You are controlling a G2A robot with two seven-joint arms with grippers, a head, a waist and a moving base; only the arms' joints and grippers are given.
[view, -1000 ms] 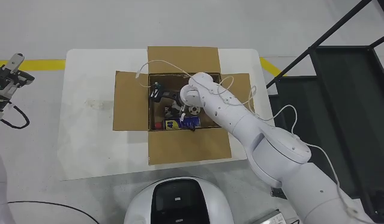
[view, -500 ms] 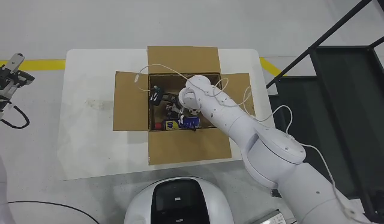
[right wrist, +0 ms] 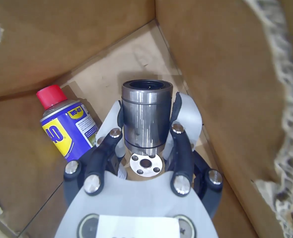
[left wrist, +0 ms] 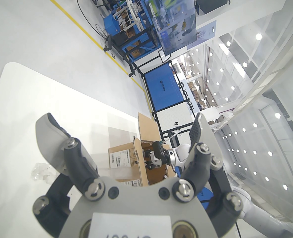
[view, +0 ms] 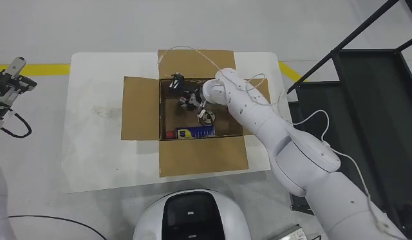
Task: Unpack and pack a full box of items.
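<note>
Cardboard box, flaps open, at the table's middle.
Right gripper's fingers clamp a smooth steel cylinder inside the box; being smooth, it may slip. Left gripper's fingers are wide apart.

The top view looks straight down from overhead on the whole desk. The left wrist view sits beyond the desk's left edge, facing across it toward the box. The right wrist view looks into the box at close range, down to its floor. All three share the box.
</note>
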